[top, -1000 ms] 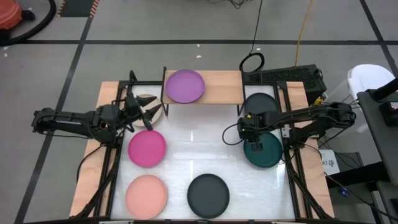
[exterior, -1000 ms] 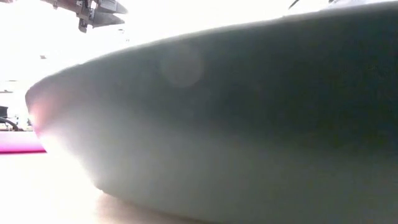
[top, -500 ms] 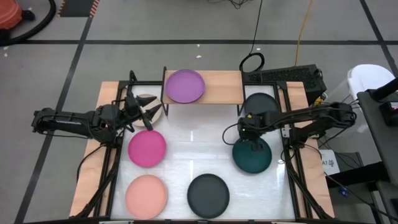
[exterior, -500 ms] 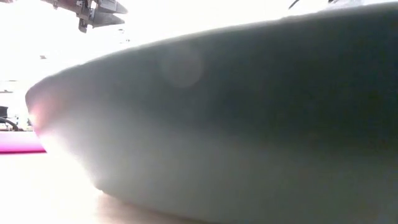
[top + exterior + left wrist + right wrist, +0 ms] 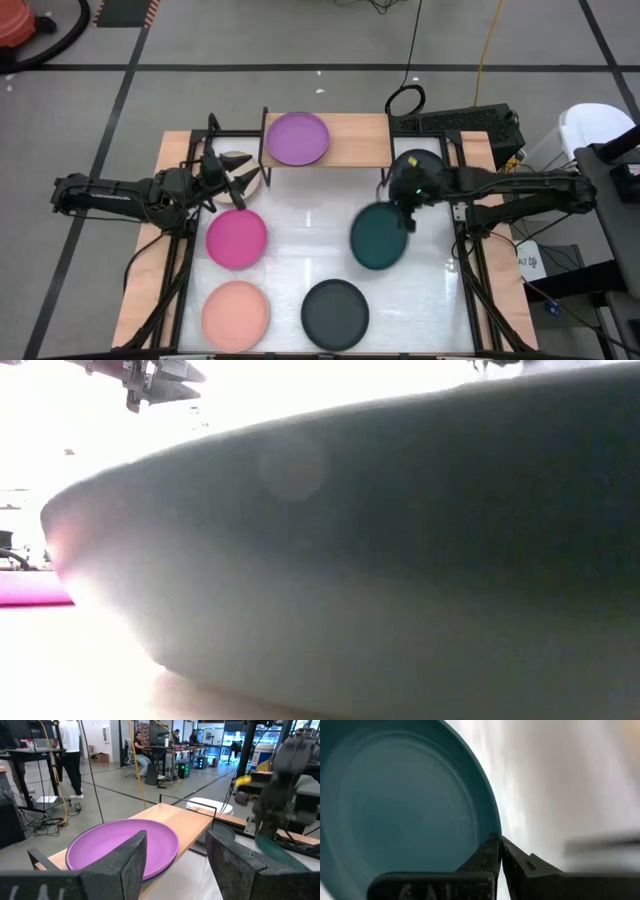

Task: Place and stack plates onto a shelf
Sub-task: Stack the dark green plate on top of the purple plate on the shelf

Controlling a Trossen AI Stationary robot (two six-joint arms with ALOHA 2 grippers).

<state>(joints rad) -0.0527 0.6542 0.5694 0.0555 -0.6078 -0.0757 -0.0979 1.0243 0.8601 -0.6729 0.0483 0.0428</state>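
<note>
A purple plate [image 5: 297,138] lies flat on the wooden shelf [image 5: 360,140] at the table's far edge. My right gripper [image 5: 405,217] is shut on a dark teal plate [image 5: 377,238] over the table's middle right. My left gripper [image 5: 243,181] hovers open at the far left, beside a beige plate [image 5: 230,162] and touching nothing. In the left wrist view its fingers [image 5: 135,855] frame the purple plate [image 5: 125,847] and the shelf [image 5: 195,822]. Magenta [image 5: 237,238], salmon [image 5: 236,312] and black [image 5: 335,312] plates lie flat on the table. My right gripper pinches the teal plate's rim [image 5: 491,836] between its two fingers, at the plate's far-right edge [image 5: 401,221]. The fingers come from above and from the table's right. The plate hangs tilted in the hold; whether its low edge touches the table I cannot tell.
A second black plate [image 5: 420,163] lies at the far right, partly under my right arm. The near black plate [image 5: 380,560] fills most of the low view. Bare white tabletop [image 5: 310,240] lies between the magenta and teal plates. Black frame rails run along both table sides.
My right gripper has shut on the teal plate's rim and gone toward the table's left and far edge. The plate, flat at the right a second ago, has come left with it and now stands tipped.
</note>
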